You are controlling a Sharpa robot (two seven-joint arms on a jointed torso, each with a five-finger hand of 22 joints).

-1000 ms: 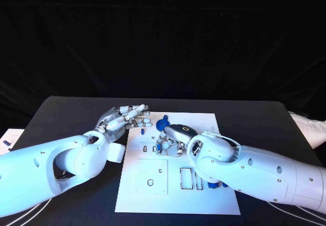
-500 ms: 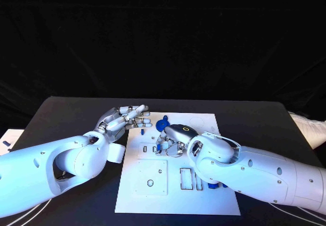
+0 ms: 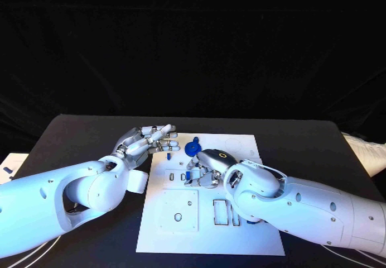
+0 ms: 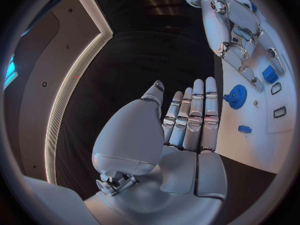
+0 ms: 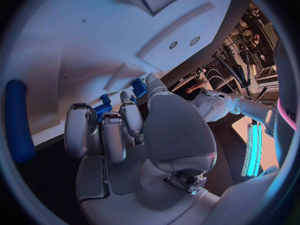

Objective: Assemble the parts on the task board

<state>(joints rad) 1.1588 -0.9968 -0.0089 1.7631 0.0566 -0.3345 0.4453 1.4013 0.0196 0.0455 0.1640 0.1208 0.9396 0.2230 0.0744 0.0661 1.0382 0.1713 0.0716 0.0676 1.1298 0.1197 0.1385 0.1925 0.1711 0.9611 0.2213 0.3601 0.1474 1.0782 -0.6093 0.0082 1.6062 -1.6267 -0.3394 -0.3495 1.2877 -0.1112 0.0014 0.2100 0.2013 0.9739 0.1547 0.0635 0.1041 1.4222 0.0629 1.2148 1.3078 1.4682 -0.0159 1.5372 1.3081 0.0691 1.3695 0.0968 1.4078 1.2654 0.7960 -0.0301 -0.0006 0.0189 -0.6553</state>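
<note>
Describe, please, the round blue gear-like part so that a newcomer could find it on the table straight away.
Start at the white task board in the middle of the black table. Near its far edge, between the left hand and the right hand, lies the gear-like part. It is the one round, toothed blue piece; the other blue pieces beside it are small blocks.

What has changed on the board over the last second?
The right hand has crept slightly nearer the robot along the white board, fingers curled above it; whether it holds a part is unclear. The left hand stays open beside the board, and the blue gear has not moved.
</note>
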